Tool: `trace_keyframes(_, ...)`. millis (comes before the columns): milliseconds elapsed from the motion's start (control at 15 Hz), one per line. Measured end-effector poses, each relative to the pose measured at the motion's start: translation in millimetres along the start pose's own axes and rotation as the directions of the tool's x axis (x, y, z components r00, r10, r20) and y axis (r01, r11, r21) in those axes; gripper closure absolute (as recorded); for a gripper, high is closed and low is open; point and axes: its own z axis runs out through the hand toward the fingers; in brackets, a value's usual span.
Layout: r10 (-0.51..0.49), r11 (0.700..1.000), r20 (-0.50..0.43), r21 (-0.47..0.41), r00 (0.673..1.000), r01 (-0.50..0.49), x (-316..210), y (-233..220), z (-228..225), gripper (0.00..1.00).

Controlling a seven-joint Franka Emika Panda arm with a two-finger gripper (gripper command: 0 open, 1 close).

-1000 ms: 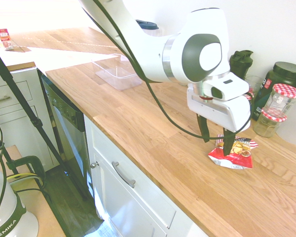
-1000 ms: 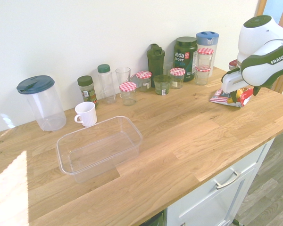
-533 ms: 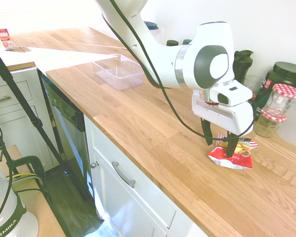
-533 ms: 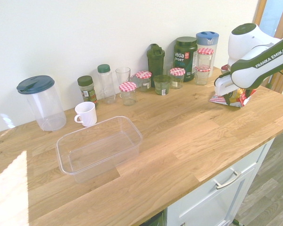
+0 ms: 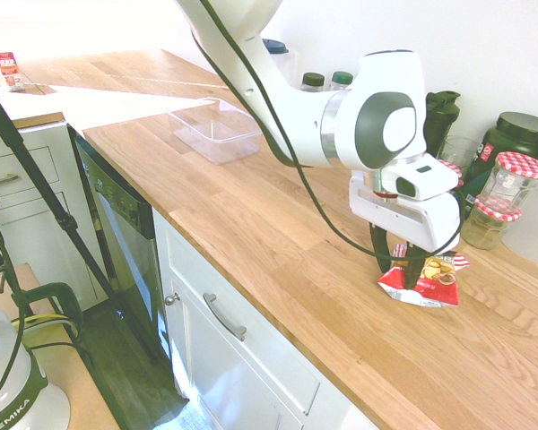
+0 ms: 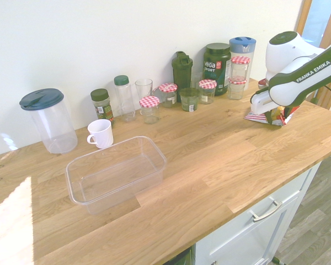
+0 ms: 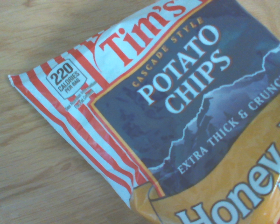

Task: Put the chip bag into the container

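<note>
Since a second ago the white arm's two-finger gripper [image 5: 403, 266] has dropped lower over the small crinkled red-and-white foil chip bag [image 5: 428, 284], and its dark fingers, then spread wide above the bag, now stand narrower, straddling the bag's near end with their tips down at the foil; whether they yet pinch it cannot be told. The bag itself lies where it lay, flat on the oak-coloured wooden countertop [image 5: 278, 233], and the wrist view is filled by its printed face [image 7: 186, 112]. The clear, shallow, rectangular plastic container [image 6: 116, 173] sits empty and well apart from the bag, far along the counter. Also far from the bag, a white mug [image 6: 101, 133] and a tall clear pitcher with a blue lid [image 6: 47, 120] stand just behind the container. Above the bag the arm's wrist is bent steeply downward, fingers tilted slightly from vertical.
</note>
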Motion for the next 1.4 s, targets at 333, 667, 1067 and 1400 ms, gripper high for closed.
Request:
trace_keyframes(333, -0.001, 1.0, 0.007, -0.01, 1.0, 0.001, -1.4, 0.5, 12.6, 1.0)
trace_keyframes(667, 0.001, 1.0, 0.0, 0.002, 1.0, -0.001, 0.1, -0.1, 11.6, 1.0)
trace_keyframes(1067, -0.033, 0.997, -0.037, 0.07, 0.999, 0.036, -17.1, -17.1, -42.2, 1.0)
trace_keyframes(1400, -0.088, 0.988, -0.117, 0.118, 0.989, 0.102, -109.8, -57.7, -169.5, 1.0)
